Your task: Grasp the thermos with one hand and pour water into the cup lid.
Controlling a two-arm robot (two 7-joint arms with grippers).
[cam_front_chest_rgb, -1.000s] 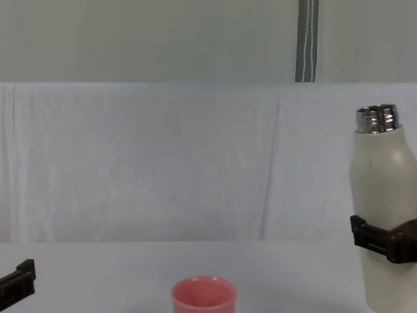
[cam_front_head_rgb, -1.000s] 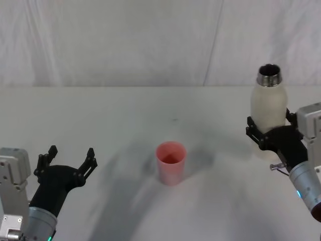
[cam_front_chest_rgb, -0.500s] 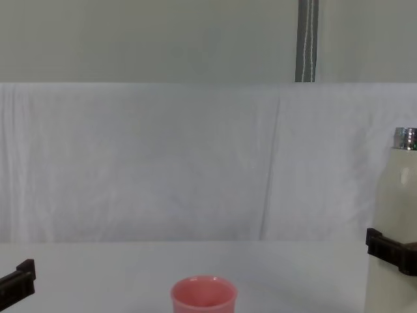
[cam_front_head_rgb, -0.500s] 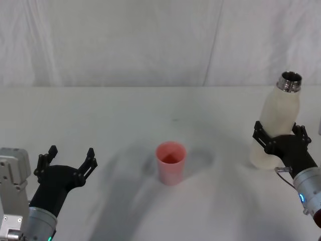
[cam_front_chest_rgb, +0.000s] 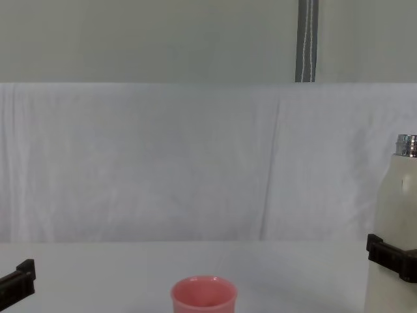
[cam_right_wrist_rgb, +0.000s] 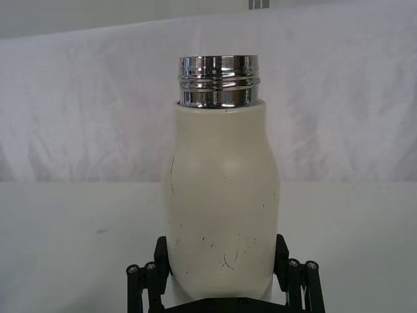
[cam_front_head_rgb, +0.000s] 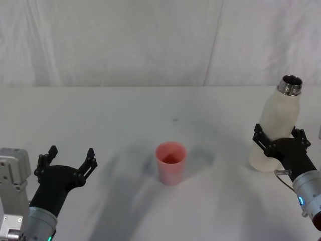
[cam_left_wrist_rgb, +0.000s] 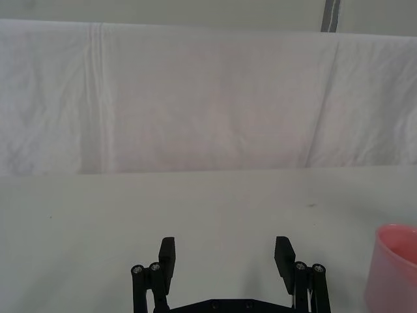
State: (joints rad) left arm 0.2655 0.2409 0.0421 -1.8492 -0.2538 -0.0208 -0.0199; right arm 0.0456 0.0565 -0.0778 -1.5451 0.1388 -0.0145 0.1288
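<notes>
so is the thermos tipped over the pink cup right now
No, the thermos stands near upright at the table's right side in the right gripper, well apart from the cup lid.

Black pronged hands [cam_front_head_rgb: 66, 161] — grey, silver-cuffed wrists.

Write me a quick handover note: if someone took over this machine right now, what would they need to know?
Right gripper: fingers on both sides of the tall cream-white thermos with the steel neck, near the table's right edge. The thermos is uncapped and roughly upright; whether its base is on the table is hard to tell.
Left gripper: open and empty, low over the table on the left.
Small round pink cup lid: upright at the table's centre, well apart from the thermos.
Done: thermos grasped and, it seems, poured.
Left: set it down and let go.
</notes>
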